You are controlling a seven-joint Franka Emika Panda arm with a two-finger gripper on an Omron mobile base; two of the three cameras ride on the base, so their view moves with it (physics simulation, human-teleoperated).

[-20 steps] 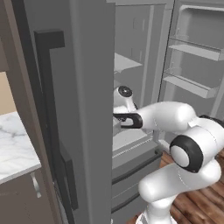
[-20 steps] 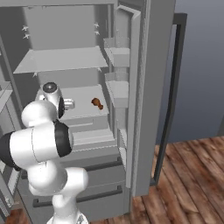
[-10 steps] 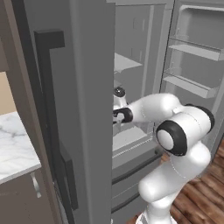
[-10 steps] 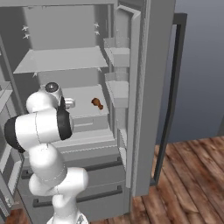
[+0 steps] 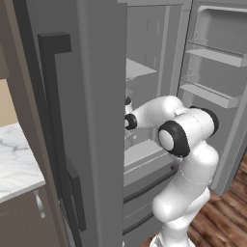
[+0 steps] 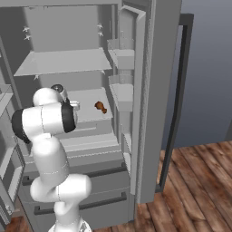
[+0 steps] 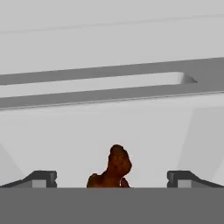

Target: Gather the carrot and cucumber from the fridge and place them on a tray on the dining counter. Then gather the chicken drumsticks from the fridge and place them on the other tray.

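A brown chicken drumstick (image 6: 100, 107) lies on the middle shelf (image 6: 88, 97) of the open fridge, towards its right side. My gripper (image 6: 74, 106) is inside the fridge at shelf height, a short way left of the drumstick. In the hand view the drumstick (image 7: 113, 168) sits low and centred, just ahead of my gripper (image 7: 111, 178). Its two dark fingertips (image 7: 41, 178) stand wide apart, open, with nothing between them. In the left base view the hand (image 5: 129, 120) pokes in behind the door edge. The carrot, the cucumber and the trays are out of view.
The grey fridge door with its dark handle (image 5: 58, 135) stands close on the left. Door bins (image 6: 122, 93) flank the shelf on the right, an upper shelf (image 6: 63, 61) hangs above, and drawers (image 6: 86, 145) sit below. A marble counter (image 5: 14, 164) lies far left.
The arm has swung further into the fridge, its elbow turning towards the door, and the hand has moved closer to the shelf. The gripper stays open and the drumstick has not moved.
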